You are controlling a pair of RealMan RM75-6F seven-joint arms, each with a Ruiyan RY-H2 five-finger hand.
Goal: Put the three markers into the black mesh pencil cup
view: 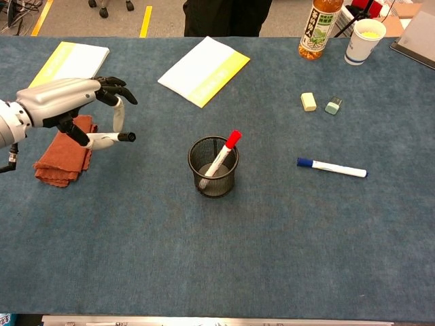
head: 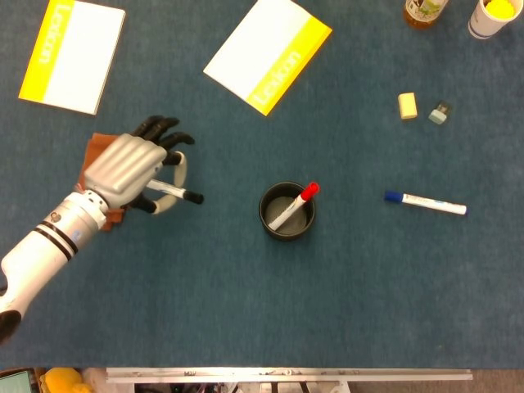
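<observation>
- My left hand is lifted above the bench and pinches a black-capped marker, which lies roughly level with its cap pointing toward the cup.
- My other fingers are curled forward over the marker; in the chest view the white barrel shows under my palm.
- The black mesh pencil cup stands upright to the right of my hand, well apart from it, with open blue felt between us.
- A red-capped marker already leans inside the cup, its cap sticking out over the rim on the far right side.
- The blue-capped marker lies flat on the bench to the right of the cup, cap toward the cup, apart from it.
- A rust-brown cloth lies folded just under and behind my wrist.
- Two yellow-and-white booklets lie at the far side: one at the far left, one beyond the cup.
- A pale yellow eraser and a small grey-green sharpener sit side by side at the far right.
- A drink bottle and a paper cup stand at the far right edge.
- My right hand shows in neither view.
</observation>
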